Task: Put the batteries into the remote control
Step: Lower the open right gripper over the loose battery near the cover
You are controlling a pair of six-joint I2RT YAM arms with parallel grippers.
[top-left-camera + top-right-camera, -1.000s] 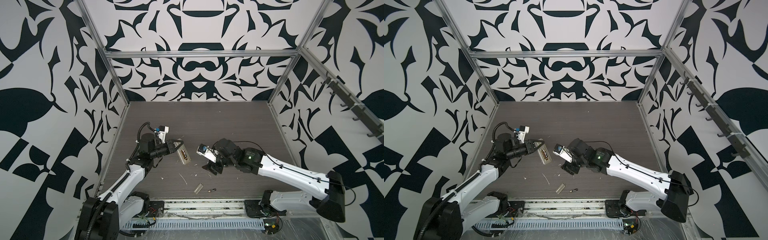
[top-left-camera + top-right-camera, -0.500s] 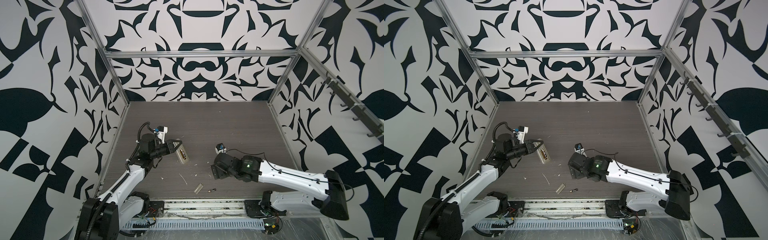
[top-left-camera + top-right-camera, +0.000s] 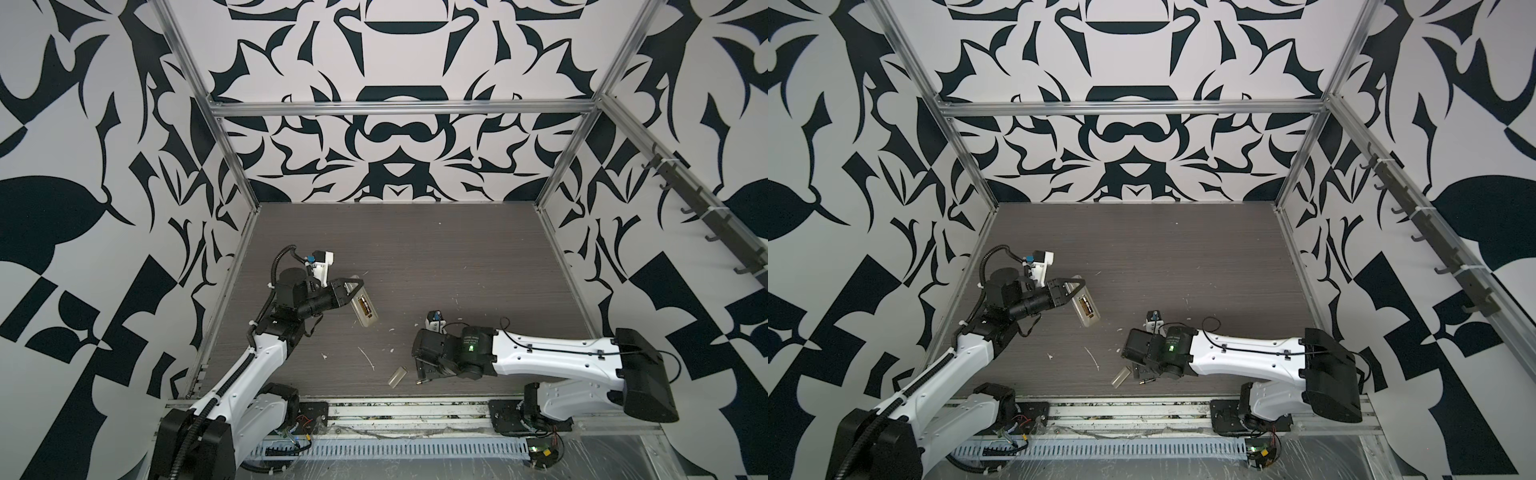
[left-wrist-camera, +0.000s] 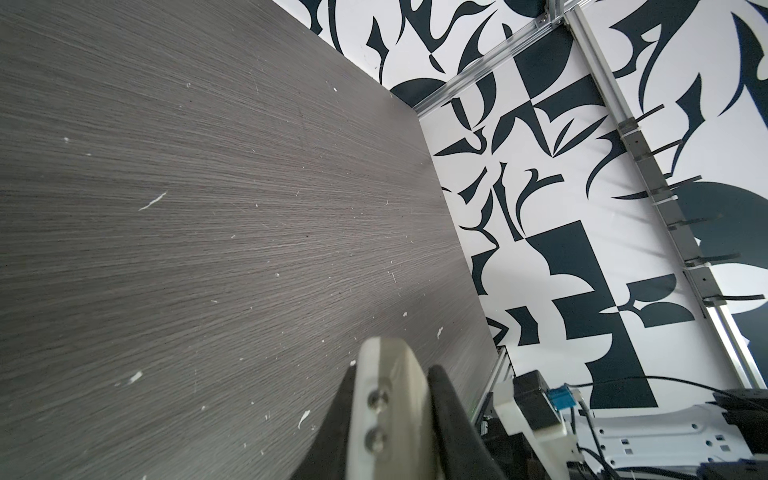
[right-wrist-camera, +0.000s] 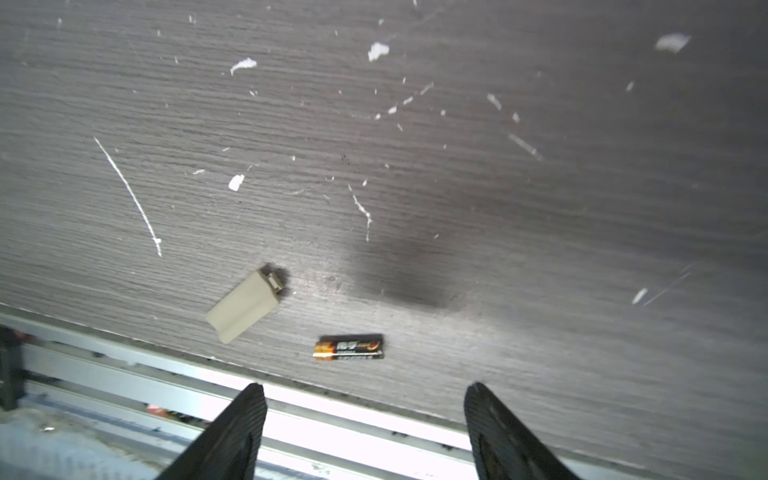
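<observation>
**Top views.** In both top views the left fingers (image 3: 348, 286) (image 3: 1070, 286) are pinching the remote control (image 3: 365, 311) (image 3: 1087, 311) by one end. They are holding it tilted and clear of the counter (image 3: 415, 257) (image 3: 1163, 257), with its beige back facing up. A gold-brown strip is showing in the recess, too small to identify further. The right arm (image 3: 548, 357) (image 3: 1246, 353) is reaching low along the front of the counter, its wrist pointing down. One battery (image 3: 420, 380) (image 3: 1145, 380) is lying flat under that wrist, near the front edge. A loose beige cover (image 3: 397, 376) (image 3: 1120, 377) is lying just beside the battery. The right fingers are mostly hidden beneath the wrist here.

**Left wrist view.** The remote control (image 4: 386, 415) is showing edge-on, with two small round studs on its pale side. The dark left fingers (image 4: 453, 424) are pressing against it from both sides. The counter (image 4: 208, 208) is lying well beyond, carrying white scraps (image 4: 153, 201).

**Right wrist view.** The right fingers (image 5: 237, 432) are standing spread wide and gripping nothing. The battery (image 5: 349, 347) is lying ahead of the fingertips, within the span between them and touching neither. It is resting on the counter (image 5: 540, 187) close to the front rail. The cover (image 5: 245, 305) is lying near it, apart. White scraps (image 5: 133, 195) are lying scattered further out.
</observation>
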